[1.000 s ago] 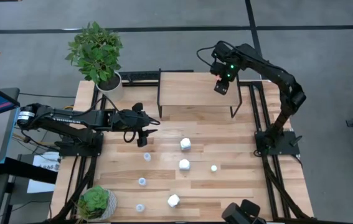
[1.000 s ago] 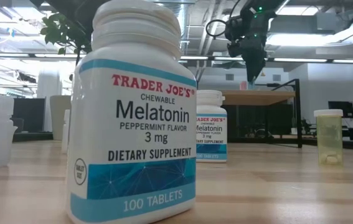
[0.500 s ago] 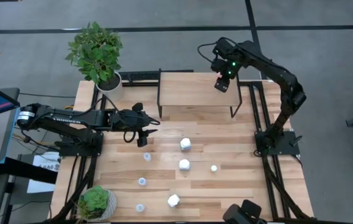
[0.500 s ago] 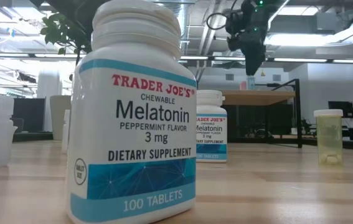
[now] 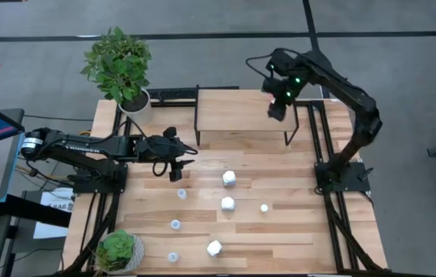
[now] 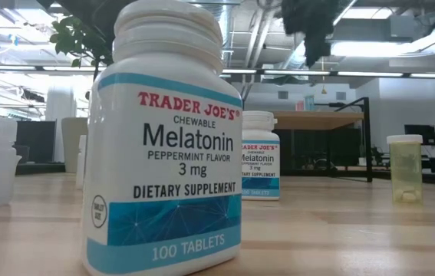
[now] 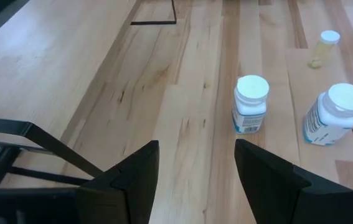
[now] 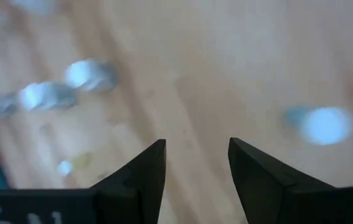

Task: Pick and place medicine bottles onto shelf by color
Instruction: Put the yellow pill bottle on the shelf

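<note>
— Setting?
— Striped wooden table (image 5: 302, 231), grey floor around it, an open office beyond.

— The bottles?
— Three white bottles: one (image 5: 229, 178) in front of the shelf, one (image 5: 227, 204) just nearer, one (image 5: 214, 248) by the near edge. The last fills the low view (image 6: 163, 146), labelled melatonin. A clear yellowish bottle (image 5: 264, 208) with a white cap stands to their right. Three small pale ones (image 5: 181, 194) run in a line toward the near left side. On the shelf, right end, something small and red (image 5: 267, 95); too small to tell more.

— The shelf?
— Light board (image 5: 233, 111) on black legs, at the far edge of the table.

— Grippers?
— Right gripper (image 5: 277, 111) hangs over the shelf's right end, fingers (image 8: 142, 171) spread, nothing between them. Left gripper (image 5: 179, 171) waits well above the table, left of the bottles, fingers (image 7: 132, 180) apart, empty.

— Other items?
— Leafy potted plant (image 5: 119, 65) at the far left corner; a smaller one (image 5: 118, 250) near left.
</note>
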Controlling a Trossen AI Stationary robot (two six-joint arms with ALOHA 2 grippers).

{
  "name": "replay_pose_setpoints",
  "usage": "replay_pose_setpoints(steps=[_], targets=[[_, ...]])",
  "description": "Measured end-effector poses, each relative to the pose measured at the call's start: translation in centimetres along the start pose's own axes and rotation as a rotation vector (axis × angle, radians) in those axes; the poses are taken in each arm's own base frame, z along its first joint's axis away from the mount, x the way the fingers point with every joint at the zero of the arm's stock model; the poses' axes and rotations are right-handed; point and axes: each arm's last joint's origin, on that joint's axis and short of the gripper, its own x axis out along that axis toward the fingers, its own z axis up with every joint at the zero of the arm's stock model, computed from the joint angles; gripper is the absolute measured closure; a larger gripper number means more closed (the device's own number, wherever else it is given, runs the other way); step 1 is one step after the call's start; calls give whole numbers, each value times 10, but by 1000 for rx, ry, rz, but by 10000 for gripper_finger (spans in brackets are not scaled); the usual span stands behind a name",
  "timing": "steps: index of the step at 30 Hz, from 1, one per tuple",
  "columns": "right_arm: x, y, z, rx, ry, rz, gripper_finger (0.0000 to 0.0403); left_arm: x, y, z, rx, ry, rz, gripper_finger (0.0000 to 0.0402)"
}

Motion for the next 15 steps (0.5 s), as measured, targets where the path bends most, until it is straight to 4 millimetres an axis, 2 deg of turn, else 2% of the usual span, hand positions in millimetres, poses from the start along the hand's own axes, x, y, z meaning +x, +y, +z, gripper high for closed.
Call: replay_pose_setpoints(steps=[4, 8, 15], targets=[[-7, 37, -16, -91, -16, 44, 215, 0, 1, 0, 23, 0, 23, 203], [-13, 75, -46, -117, -12, 88, 222, 0, 1, 0, 23, 0, 26, 203], [-1, 126, -95, -220, -53, 125, 233, 0, 1, 0, 22, 0, 26, 203]])
